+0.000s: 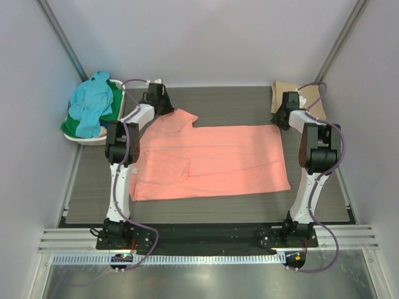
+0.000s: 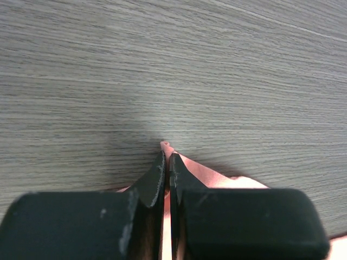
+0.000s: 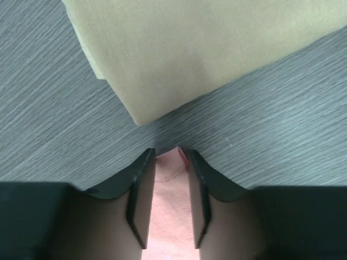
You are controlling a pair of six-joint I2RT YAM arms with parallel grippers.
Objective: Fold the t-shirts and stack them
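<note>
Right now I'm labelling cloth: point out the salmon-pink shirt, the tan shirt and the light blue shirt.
salmon-pink cotton t-shirt [image 1: 218, 159], top view, middle of body.
tan folded t-shirt [image 3: 206, 49], right wrist view, flat face.
light blue crumpled t-shirt [image 1: 92, 103], top view, heap's middle.

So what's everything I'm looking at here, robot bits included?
Salmon-pink t-shirt: one, spread flat mid-table, partly folded at the left.
Tan t-shirt: one, folded, far right corner.
Light blue t-shirt: one, heaped on top in the basket.
Green t-shirt: one, under the blue.
Laundry basket: one, white, far left.
Table: one, grey woodgrain.
Left end effector: black, shut on a pink corner.
Right end effector: black, shut on the pink edge.
</note>
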